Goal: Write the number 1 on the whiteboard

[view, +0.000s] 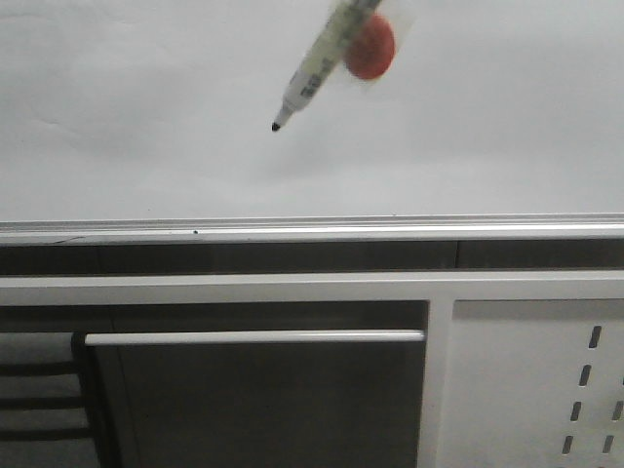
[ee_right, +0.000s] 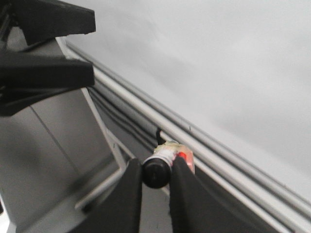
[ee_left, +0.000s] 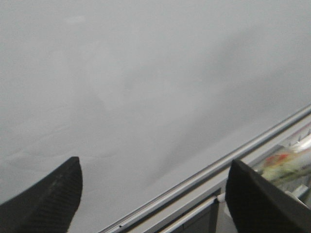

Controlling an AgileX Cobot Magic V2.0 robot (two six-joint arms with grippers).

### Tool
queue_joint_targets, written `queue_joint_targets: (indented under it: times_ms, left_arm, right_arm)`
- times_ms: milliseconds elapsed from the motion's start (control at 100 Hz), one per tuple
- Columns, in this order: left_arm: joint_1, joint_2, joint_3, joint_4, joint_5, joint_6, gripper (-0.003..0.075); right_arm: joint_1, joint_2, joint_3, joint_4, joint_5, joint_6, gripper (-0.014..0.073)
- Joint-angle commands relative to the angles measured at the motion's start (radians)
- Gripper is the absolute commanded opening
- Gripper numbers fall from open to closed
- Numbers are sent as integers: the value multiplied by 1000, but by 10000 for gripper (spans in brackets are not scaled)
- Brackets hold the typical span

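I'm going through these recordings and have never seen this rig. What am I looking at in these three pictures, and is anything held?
A two-armed robot faces a large glossy white-grey whiteboard with a silver metal rail along its lower edge. The front picture looks forward from the robot; the other two come from cameras on each wrist. In the right wrist picture, the right gripper has its black fingers closed on the butt of a white-barrelled, black-tipped marker. In the front picture the marker slants down with its tip near the board; something round and red sits behind it. No stroke shows on the board yet. The left gripper is open, holding nothing.
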Motion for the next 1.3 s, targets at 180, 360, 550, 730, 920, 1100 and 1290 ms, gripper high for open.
queue_joint_targets:
  times_ms: [180, 360, 550, 730, 920, 1100, 1290]
  left_arm:
    - [-5, -136, 30, 13, -63, -2, 286]
    - [-5, -199, 48, 9, -63, -2, 84]
    - [-5, -219, 48, 9, -63, -2, -15]
    - [-5, -219, 48, 9, -63, -2, -20]
    - [-5, -219, 48, 9, -63, -2, -20]
    - [-5, -219, 48, 9, -63, -2, -20]
    - [-5, -219, 48, 9, -63, -2, -20]
  right_arm:
    - [63, -111, 36, -45, -316, -12, -42]
    - [63, -90, 36, -88, -369, -22, -42]
    - [63, -37, 36, -111, -409, -22, -42]
    - [63, -9, 36, -120, -462, -22, -43]
    - [63, 20, 36, -133, -475, -22, -43]
    - [63, 73, 36, -137, -540, -22, -43]
    - [48, 173, 36, -137, -571, -22, -43]
